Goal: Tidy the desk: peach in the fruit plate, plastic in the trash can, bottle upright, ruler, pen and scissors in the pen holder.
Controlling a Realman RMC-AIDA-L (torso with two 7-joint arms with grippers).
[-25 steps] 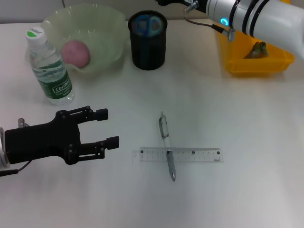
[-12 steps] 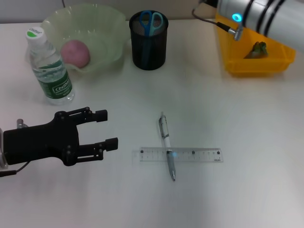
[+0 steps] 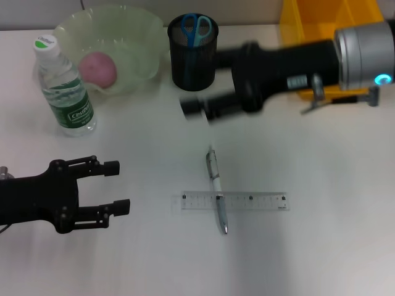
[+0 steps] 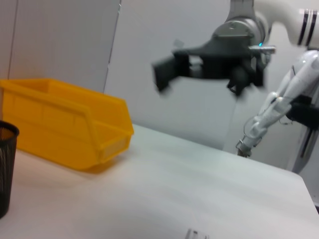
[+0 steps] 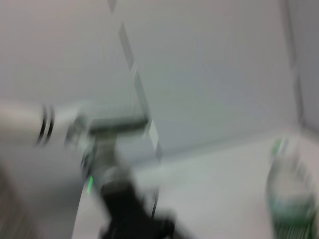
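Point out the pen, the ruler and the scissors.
pen (image 3: 214, 174): head view, on its white upper barrel.
ruler (image 3: 259, 201): head view, on its clear right half.
scissors (image 3: 197, 27): head view, on the blue handles.

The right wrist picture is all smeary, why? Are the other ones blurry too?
Right wrist view: everything is smeared, likely camera motion; a bottle shape and the other arm show. Head view: the right gripper is streaked, while the pen and ruler stay sharp. Left wrist view: mostly clear.

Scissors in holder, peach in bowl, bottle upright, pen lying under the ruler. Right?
Not quite. The head view shows the pen lying on top of the ruler, crossing over it. The rest holds: scissors in the holder, peach in the bowl, bottle upright.
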